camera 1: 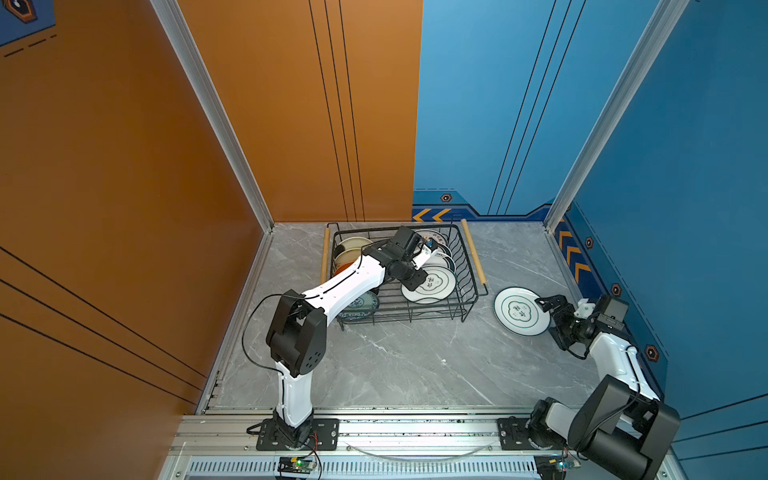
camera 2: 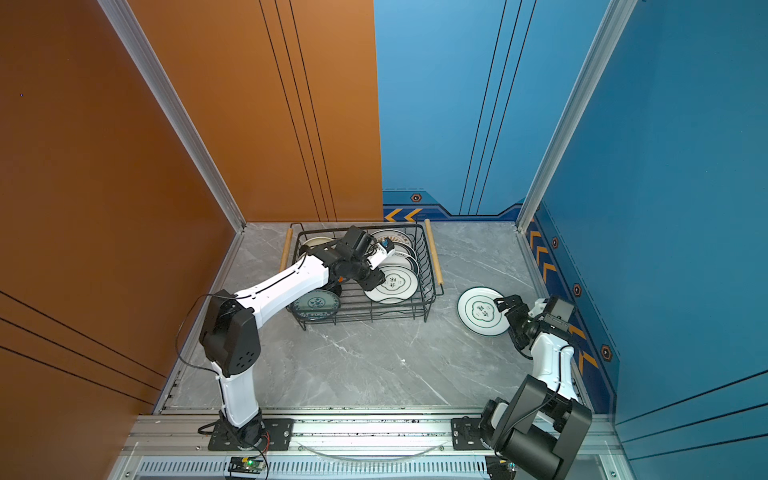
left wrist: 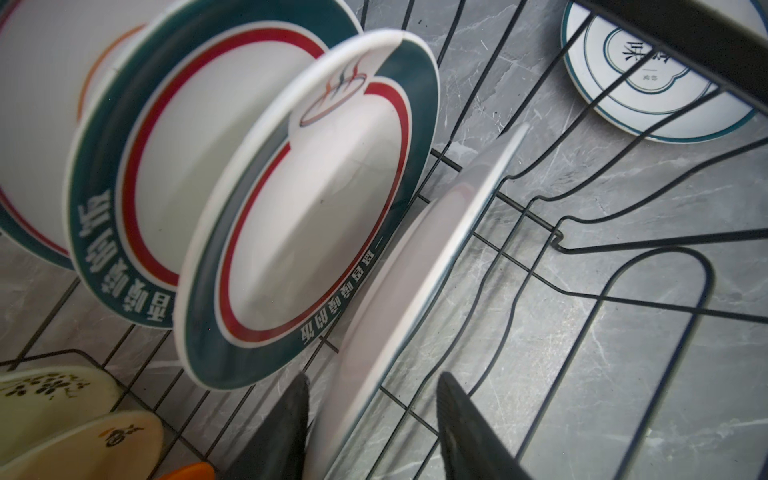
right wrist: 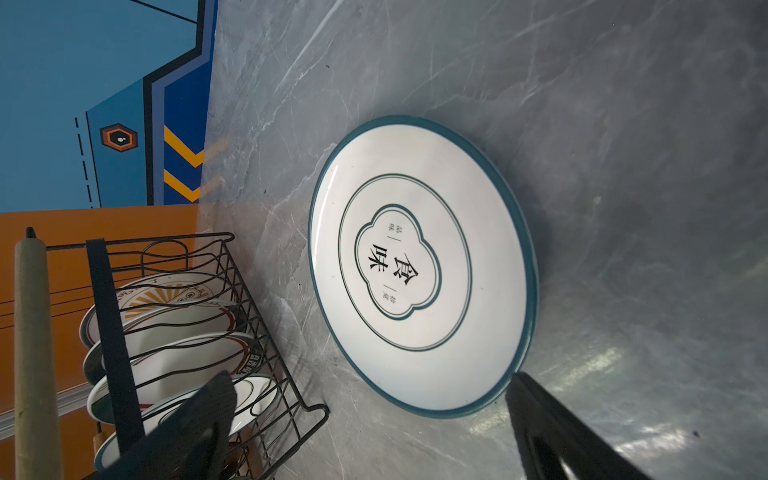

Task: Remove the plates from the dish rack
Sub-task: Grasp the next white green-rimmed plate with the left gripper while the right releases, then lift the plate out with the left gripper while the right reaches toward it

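The black wire dish rack (camera 1: 468,266) stands at the back of the marble table, with several plates on edge in it. My left gripper (camera 1: 417,279) reaches into it. In the left wrist view its jaws (left wrist: 374,376) stand astride the rim of a white plate (left wrist: 415,291); one finger lies close against the plate and the other is a gap away. In both top views this is the plate with the clover emblem (camera 2: 395,284). A matching teal-rimmed plate (camera 1: 521,311) lies flat on the table right of the rack. My right gripper (right wrist: 370,374) is open just beside its rim, holding nothing.
Green-rimmed plates with red rings (left wrist: 316,208) stand behind the straddled one. Cream dishes (camera 1: 353,245) and a teal patterned plate (camera 1: 361,305) fill the rack's left end. Wooden rod handles (camera 1: 473,253) flank the rack. The orange and blue walls close in the table.
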